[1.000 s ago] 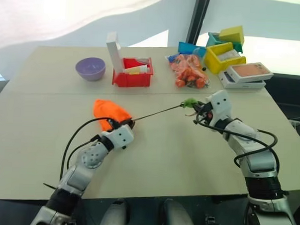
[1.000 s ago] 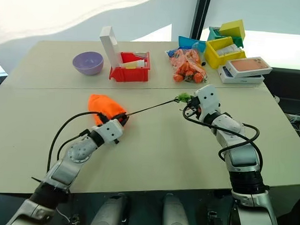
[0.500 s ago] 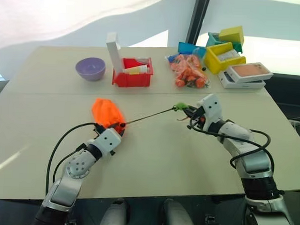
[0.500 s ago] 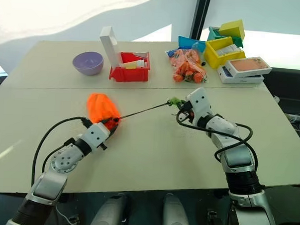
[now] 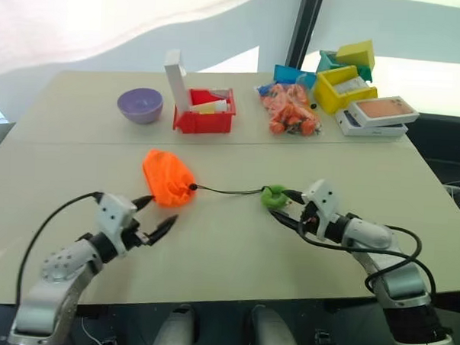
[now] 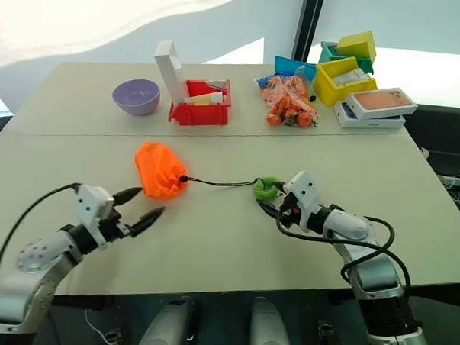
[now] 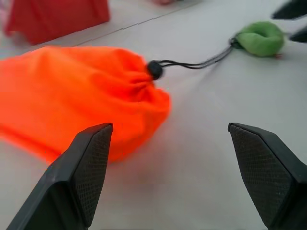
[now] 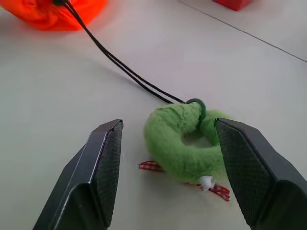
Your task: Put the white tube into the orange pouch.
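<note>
Left eye view is showing both the left gripper (image 5: 153, 217) and right gripper (image 5: 283, 208) hanging released mid-tabletop, the orange pouch (image 5: 167, 178) lying cinched between them, so if the white tube (image 5: 208, 106) is actually inside, fine, otherwise reopening's risking snagging that cord (image 5: 228, 191).

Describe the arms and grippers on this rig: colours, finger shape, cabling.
Both arms are silver-grey metal segments with white housings at the wrist. The left gripper and right gripper each carry two black wedge-shaped fingers whose inner pads have a fine cross-hatched texture. Loose black cables loop outside each forearm to the wrist.
</note>
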Robot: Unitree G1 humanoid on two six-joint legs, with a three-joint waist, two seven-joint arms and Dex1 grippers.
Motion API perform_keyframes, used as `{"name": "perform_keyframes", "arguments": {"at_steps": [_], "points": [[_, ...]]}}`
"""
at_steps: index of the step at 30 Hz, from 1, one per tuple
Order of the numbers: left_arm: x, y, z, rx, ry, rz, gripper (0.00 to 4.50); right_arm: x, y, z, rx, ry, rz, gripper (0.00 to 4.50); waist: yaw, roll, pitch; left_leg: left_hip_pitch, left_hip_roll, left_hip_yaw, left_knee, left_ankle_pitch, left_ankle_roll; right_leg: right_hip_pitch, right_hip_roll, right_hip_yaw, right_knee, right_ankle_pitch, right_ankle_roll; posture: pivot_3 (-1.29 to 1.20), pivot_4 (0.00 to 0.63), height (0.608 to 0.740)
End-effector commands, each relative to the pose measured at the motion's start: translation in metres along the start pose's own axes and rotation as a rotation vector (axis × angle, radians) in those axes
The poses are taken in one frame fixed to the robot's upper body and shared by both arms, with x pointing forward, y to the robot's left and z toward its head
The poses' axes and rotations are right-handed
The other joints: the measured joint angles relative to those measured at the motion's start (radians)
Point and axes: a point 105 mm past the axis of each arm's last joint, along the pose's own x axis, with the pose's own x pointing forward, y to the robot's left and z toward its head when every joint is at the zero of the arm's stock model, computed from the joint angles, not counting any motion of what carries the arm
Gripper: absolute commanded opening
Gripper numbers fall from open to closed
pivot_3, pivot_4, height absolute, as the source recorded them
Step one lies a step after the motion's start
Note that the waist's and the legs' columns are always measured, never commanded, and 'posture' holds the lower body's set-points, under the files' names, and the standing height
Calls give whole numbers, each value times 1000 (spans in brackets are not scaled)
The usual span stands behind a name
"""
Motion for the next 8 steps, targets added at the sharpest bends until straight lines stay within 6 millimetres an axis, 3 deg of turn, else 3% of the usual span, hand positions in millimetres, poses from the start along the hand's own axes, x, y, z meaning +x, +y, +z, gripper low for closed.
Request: {"name": "perform_keyframes", "arguments": {"at_steps": [1, 5, 8], "points": [[-14, 28, -3, -34, 3, 135, 4083, -7, -8, 13, 1, -76, -15, 3116, 0, 0, 0, 0, 0, 0, 0, 0, 0, 0, 0, 0, 0, 0, 0, 0, 150, 740], [-26, 57, -20, -53, 46, 283, 4083, -8, -13, 10, 36, -98, -28, 3116, 1, 0, 0, 0, -1, 0, 0, 0, 0, 0, 0, 0, 0, 0, 0, 0, 150, 740], [-27, 67, -23, -96, 33, 333, 4083, -7, -15, 5, 44, -93, -30, 3116, 1, 0, 0, 0, -1, 0, 0, 0, 0, 0, 0, 0, 0, 0, 0, 0, 150, 740]]}}
